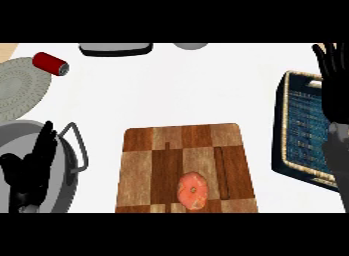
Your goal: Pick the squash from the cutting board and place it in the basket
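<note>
Squash [194, 190] untouched on board [177, 150]
Fingers straight, nothing held: right hand [338, 82] seemingly over basket [302, 125], the drop spot; left hand [31, 167] rests by pot [3, 145], clear of the work

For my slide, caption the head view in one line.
Orange squash on the checkered wooden cutting board, dark blue woven basket to its right, left hand and right hand open.

We count one checkered brown wooden cutting board [169, 150], one round orange squash [194, 190], one dark blue woven basket [302, 120], one red cylindrical can [51, 63], one round grey woven mat [14, 90], one grey metal pot [0, 145], one flat grey-and-black object [116, 48], one rounded grey object [191, 45], one black left hand [29, 165] and one black right hand [339, 70].
</note>
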Motion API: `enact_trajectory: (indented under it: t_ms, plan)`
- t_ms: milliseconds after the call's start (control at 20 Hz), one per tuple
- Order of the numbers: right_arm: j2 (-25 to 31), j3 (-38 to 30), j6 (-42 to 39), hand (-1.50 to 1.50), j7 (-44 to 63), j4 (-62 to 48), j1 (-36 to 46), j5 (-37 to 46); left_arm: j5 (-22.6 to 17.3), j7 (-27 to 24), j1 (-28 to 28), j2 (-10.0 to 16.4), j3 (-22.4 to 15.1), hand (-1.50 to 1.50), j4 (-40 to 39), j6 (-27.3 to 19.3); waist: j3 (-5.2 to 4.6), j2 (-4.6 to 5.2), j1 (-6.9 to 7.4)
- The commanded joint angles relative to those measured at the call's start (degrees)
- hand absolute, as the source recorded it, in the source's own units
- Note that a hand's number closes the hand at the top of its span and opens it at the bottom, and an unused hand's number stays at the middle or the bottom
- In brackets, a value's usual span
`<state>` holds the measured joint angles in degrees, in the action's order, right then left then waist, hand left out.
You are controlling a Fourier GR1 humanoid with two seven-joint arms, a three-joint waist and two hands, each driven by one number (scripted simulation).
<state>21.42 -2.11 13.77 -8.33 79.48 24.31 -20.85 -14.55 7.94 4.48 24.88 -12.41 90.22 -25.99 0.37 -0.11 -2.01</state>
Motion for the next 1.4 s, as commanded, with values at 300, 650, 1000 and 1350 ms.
enact_trajectory:
  t_ms: [300, 650, 1000, 1350]
  plan:
    - [-4.4, 19.0, -14.3, 1.5, -6.7, 5.9, -5.3, 6.4, 0.3, -0.8, -10.5, 0.8, 1.5, 0.0, -0.5, 4.4, -0.22, 0.42, 2.19]
    - [-15.5, 27.8, 22.2, -1.5, -0.3, 3.2, -10.5, 35.3, 0.5, -0.7, -12.5, 1.4, 2.9, 0.0, -2.6, 5.6, -0.58, -0.25, 1.45]
    - [-2.9, 29.9, 16.8, -1.5, 28.0, 14.3, -12.3, 50.0, 0.0, -0.4, -12.3, 1.9, 4.1, 0.0, -4.0, 6.6, -0.82, -0.93, -0.55]
    - [7.3, 37.0, -11.1, -1.5, 46.1, 20.9, -11.0, 45.3, -0.2, -1.7, -12.5, 1.9, 5.2, 0.0, -4.8, 6.8, -0.97, -0.75, 0.06]
